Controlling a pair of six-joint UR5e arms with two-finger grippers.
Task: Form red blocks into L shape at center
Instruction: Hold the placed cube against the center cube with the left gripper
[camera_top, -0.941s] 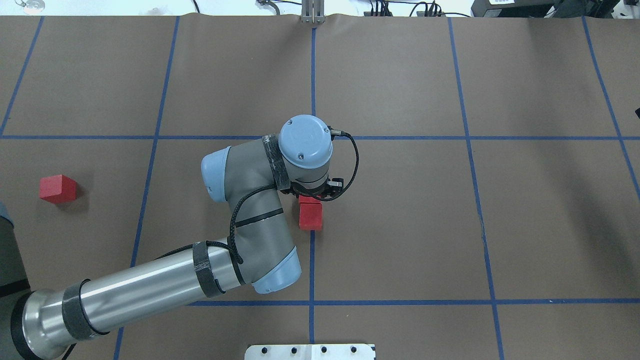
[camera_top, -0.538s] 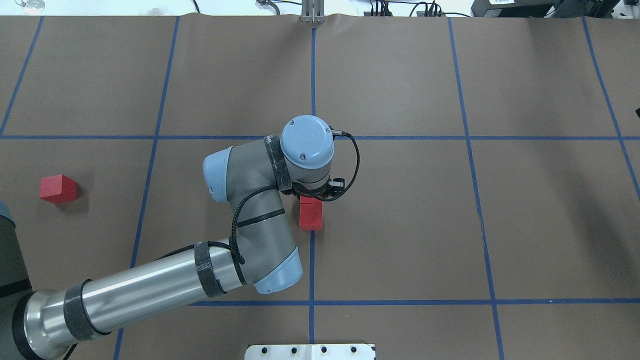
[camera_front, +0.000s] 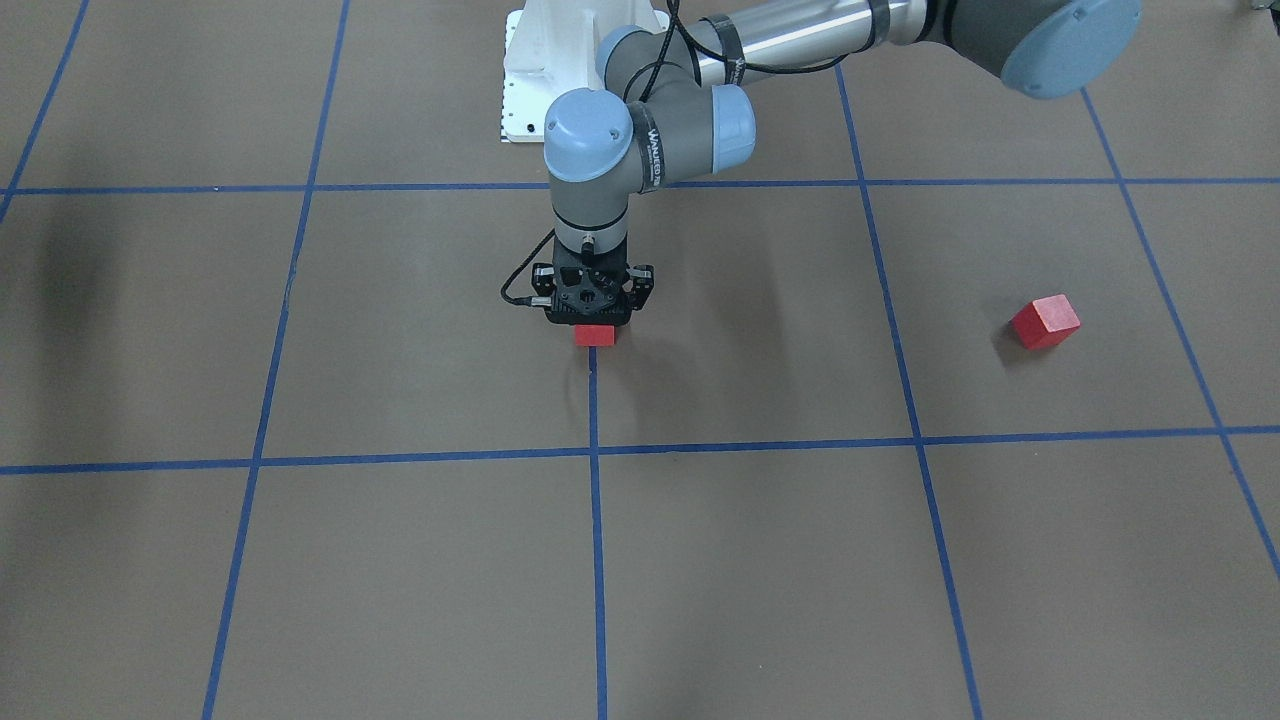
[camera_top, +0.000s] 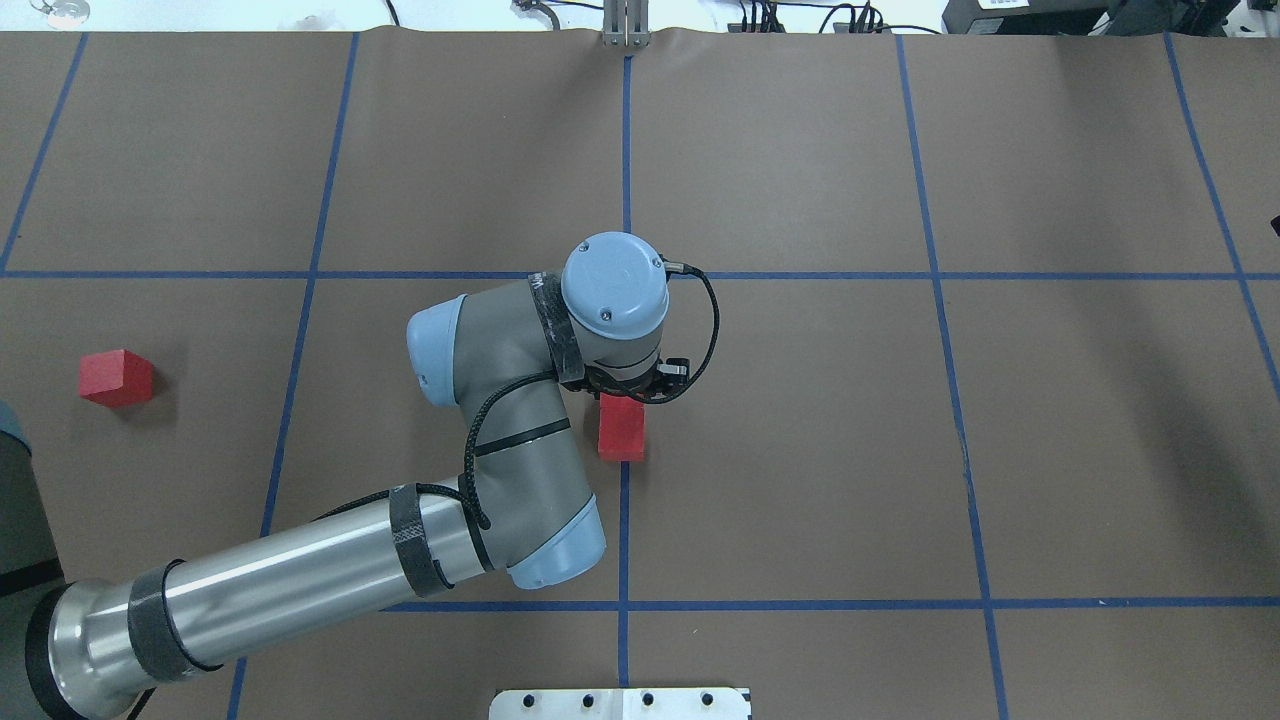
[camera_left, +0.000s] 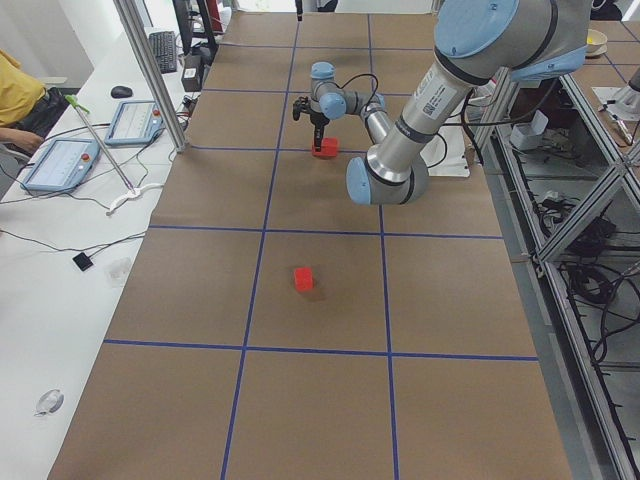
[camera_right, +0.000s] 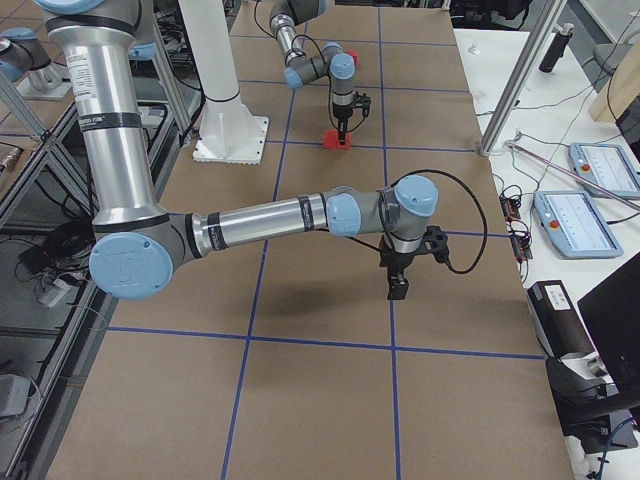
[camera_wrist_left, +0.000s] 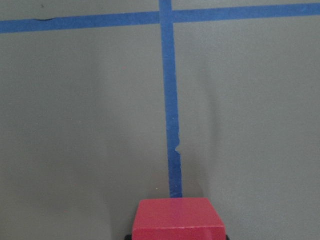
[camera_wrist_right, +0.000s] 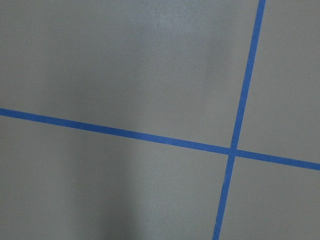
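Note:
My left gripper (camera_top: 625, 388) stands at the center (camera_top: 624, 520), over the central blue tape line. It is shut on a red block (camera_front: 597, 335), which fills the bottom of the left wrist view (camera_wrist_left: 179, 220). In the overhead view this block (camera_top: 620, 403) meets a second red block (camera_top: 622, 440) that lies on the line, and the two form one red strip. The third red block (camera_top: 117, 377) lies apart at the far left, also seen in the front view (camera_front: 1045, 322). My right gripper (camera_right: 398, 285) hangs above the brown surface; I cannot tell if it is open.
The robot's white base plate (camera_top: 620, 703) sits at the near table edge. A metal post (camera_top: 625, 25) stands at the far edge. Operator tablets (camera_right: 585, 215) lie on the white bench beyond the table. The right wrist view shows only a blue tape crossing (camera_wrist_right: 232, 150).
My left gripper has hardly moved. The gap between the held block and the block on the line has closed.

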